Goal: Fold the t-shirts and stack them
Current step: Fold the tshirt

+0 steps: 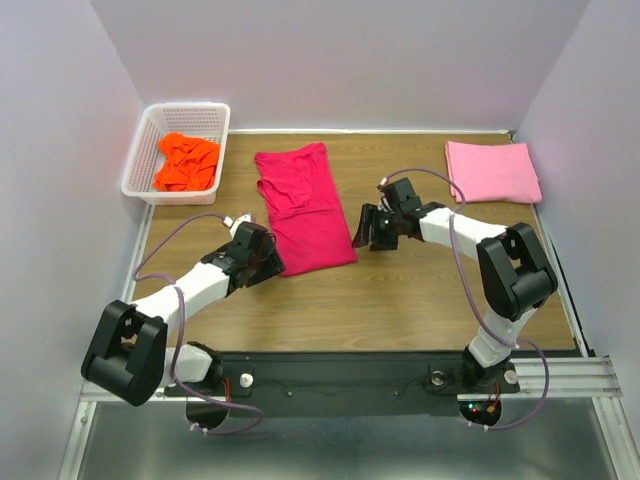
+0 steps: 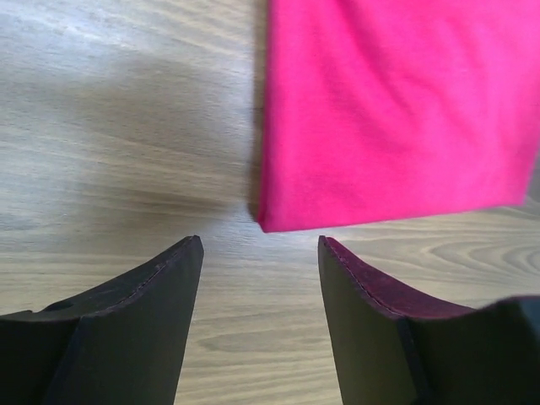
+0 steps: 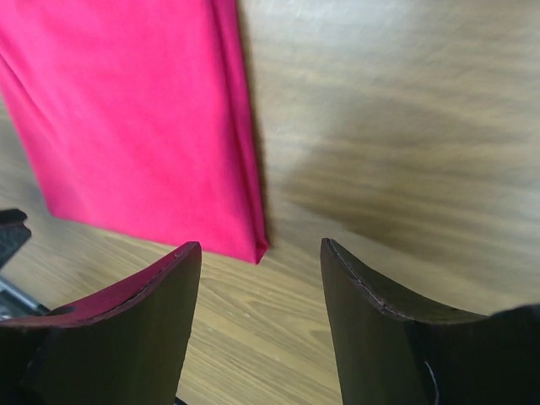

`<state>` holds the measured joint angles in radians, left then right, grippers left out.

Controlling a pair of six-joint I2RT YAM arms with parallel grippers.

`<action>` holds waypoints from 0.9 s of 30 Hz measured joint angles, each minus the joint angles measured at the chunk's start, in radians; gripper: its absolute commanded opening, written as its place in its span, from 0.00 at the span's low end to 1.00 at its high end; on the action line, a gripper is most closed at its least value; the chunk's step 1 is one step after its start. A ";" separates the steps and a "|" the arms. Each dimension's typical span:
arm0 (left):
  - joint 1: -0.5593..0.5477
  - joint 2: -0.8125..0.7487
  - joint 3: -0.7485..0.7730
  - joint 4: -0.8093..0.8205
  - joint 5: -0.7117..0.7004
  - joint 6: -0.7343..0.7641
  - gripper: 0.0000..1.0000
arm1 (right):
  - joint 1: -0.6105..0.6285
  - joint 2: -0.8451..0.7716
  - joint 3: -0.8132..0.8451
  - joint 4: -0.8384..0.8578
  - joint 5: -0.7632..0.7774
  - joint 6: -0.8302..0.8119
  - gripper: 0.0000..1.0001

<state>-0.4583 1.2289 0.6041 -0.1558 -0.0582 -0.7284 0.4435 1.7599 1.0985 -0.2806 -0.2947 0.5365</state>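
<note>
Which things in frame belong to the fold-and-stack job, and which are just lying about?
Job:
- crimson-red t-shirt, part-folded, centre
- pink t-shirt, folded, far right
- orange t-shirt, crumpled, far left

Lying about:
- white lattice basket, holding the orange one
- wooden table

empty right claw point(image 3: 260, 245) gapes near crimson t-shirt point(image 3: 135, 126) corner

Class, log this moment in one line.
crimson t-shirt: partly folded, centre; left gripper: open, empty; right gripper: open, empty; pink t-shirt: folded, far right; orange t-shirt: in basket
</note>
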 measured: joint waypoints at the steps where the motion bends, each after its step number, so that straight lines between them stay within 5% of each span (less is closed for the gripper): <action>1: -0.002 0.015 0.000 -0.001 -0.008 0.003 0.67 | 0.013 0.000 0.000 -0.006 0.009 0.000 0.66; 27: -0.088 0.241 0.137 -0.053 -0.124 0.067 0.41 | 0.133 -0.006 0.070 -0.139 0.191 0.000 0.69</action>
<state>-0.5465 1.4700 0.7410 -0.2085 -0.1822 -0.6617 0.5766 1.7538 1.1687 -0.4198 -0.1036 0.5369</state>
